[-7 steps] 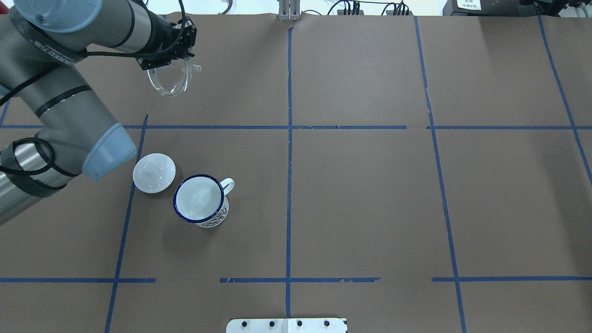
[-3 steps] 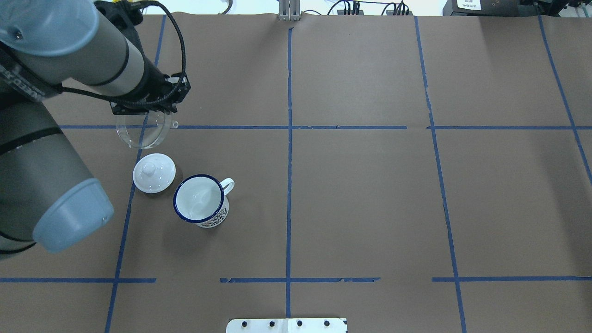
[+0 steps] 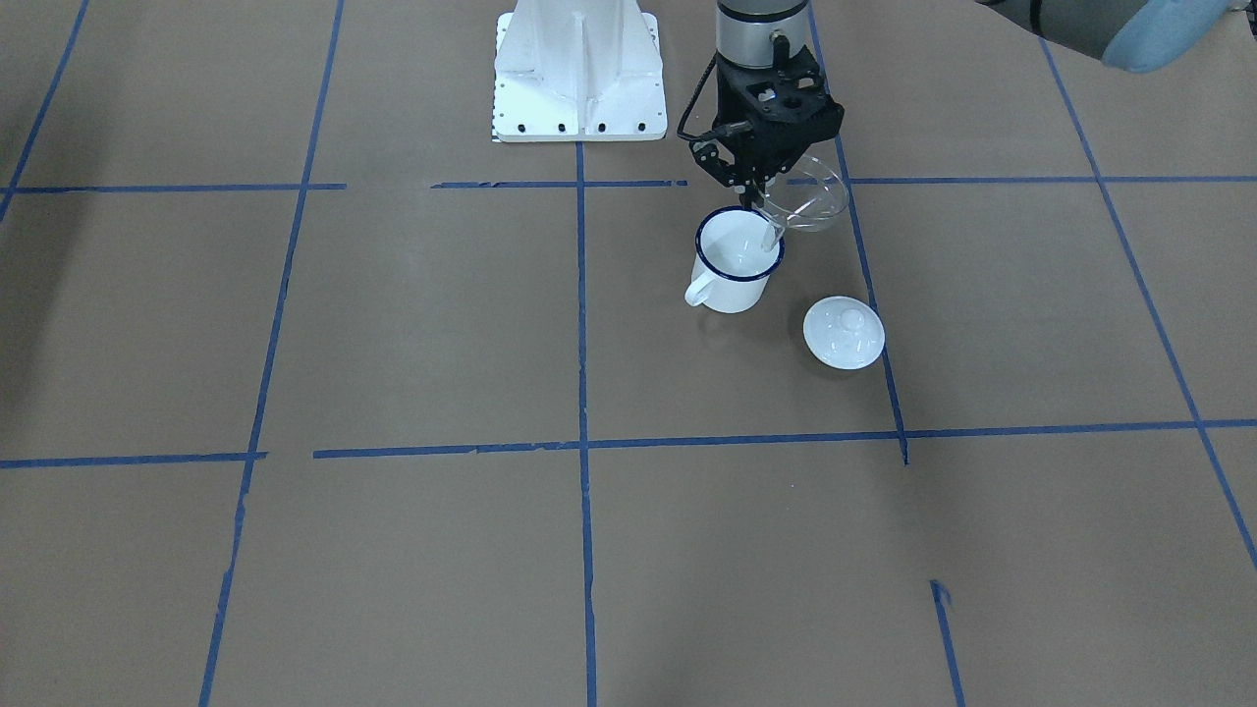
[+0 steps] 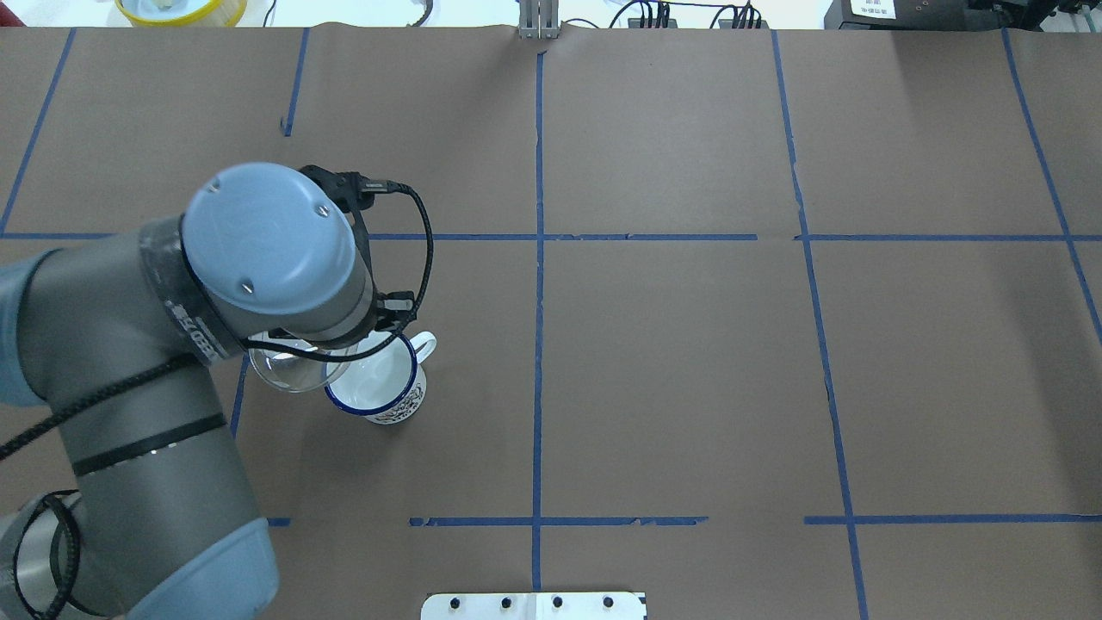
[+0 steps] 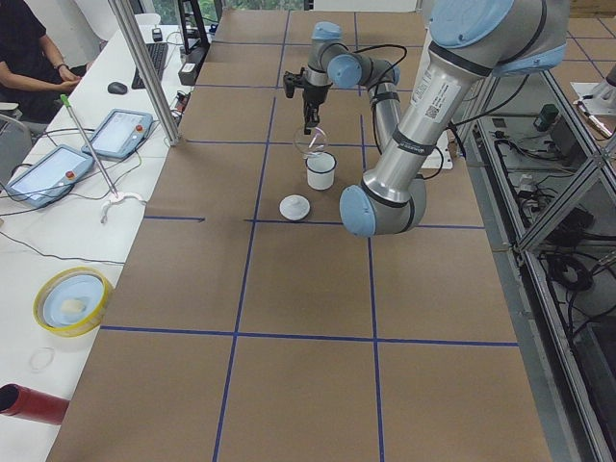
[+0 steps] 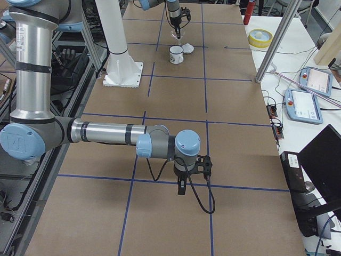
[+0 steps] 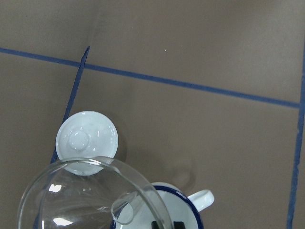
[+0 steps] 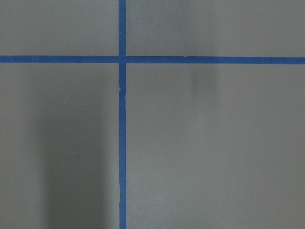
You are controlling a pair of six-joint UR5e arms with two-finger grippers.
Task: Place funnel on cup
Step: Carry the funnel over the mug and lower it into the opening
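The clear funnel [image 3: 807,201] is tilted, its stem pointing down into the mouth of the cup [image 3: 732,275]. The cup is a white mug with a dark blue rim, standing upright on the brown table. My left gripper [image 3: 762,199] is shut on the funnel's rim, just above the cup's far edge. In the overhead view the funnel bowl [image 4: 288,372] overlaps the cup [image 4: 387,392] on its left. The left wrist view shows the funnel [image 7: 71,200] over the cup's mouth. My right gripper [image 6: 181,188] hangs far away over bare table; it is open.
A round white knobbed lid [image 3: 844,333] lies on the table beside the cup, also in the left wrist view [image 7: 88,138]. The white robot base [image 3: 579,69] stands behind the cup. A yellow bowl [image 5: 72,298] sits at the table's edge.
My left arm has swung from the far left part of the table toward me, carrying the funnel past the lid to the cup. The cup and lid have not moved.
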